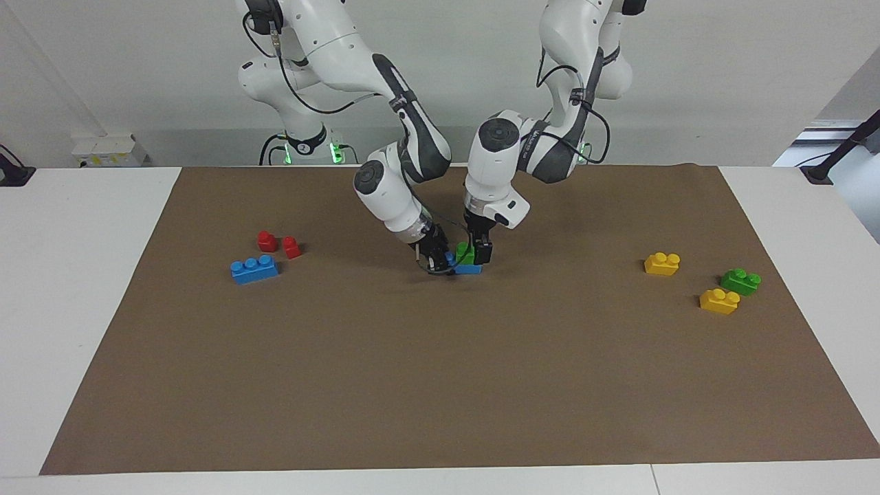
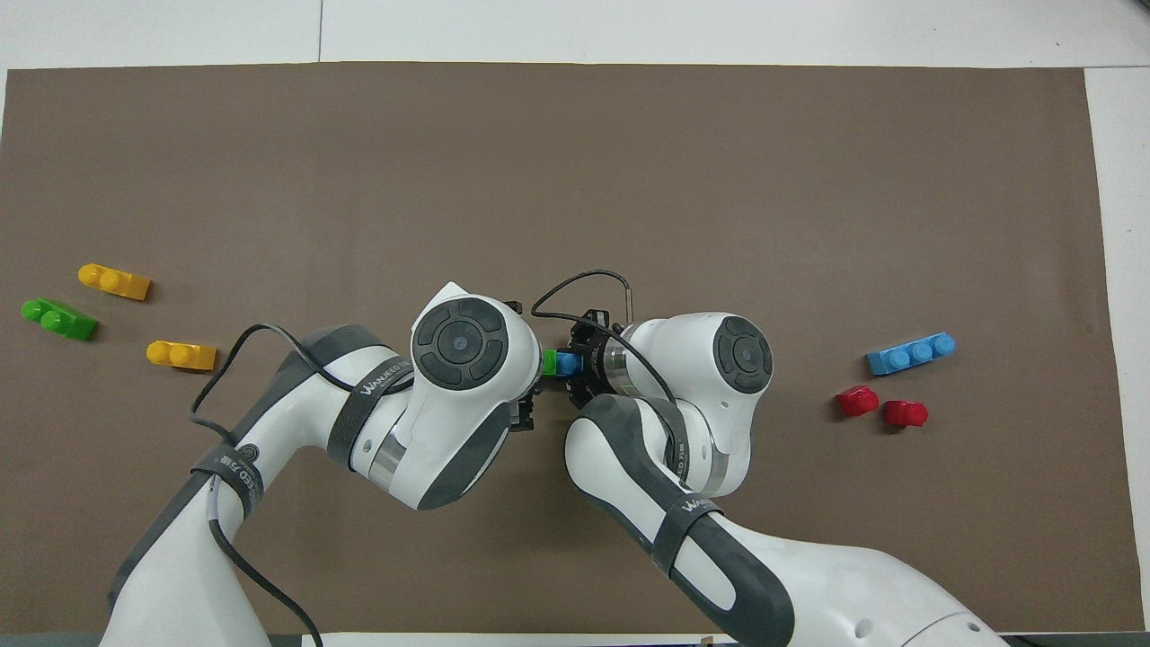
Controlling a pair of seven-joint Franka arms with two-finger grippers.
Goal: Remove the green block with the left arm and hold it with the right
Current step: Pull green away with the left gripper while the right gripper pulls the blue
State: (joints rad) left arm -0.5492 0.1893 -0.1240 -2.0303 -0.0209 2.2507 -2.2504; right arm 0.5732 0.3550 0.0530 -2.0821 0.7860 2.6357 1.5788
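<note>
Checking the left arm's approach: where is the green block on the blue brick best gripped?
Probably by its flat side walls, from above, where the left gripper is: green block sits upright on blue brick, right gripper at brick's other end.

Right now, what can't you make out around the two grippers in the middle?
- Overhead view: left gripper hidden under its own wrist; only a sliver of green block shows.
- Facing view: right gripper covers one end of the blue brick underneath.
- Either view: the fingers' grip is too small to read.
</note>
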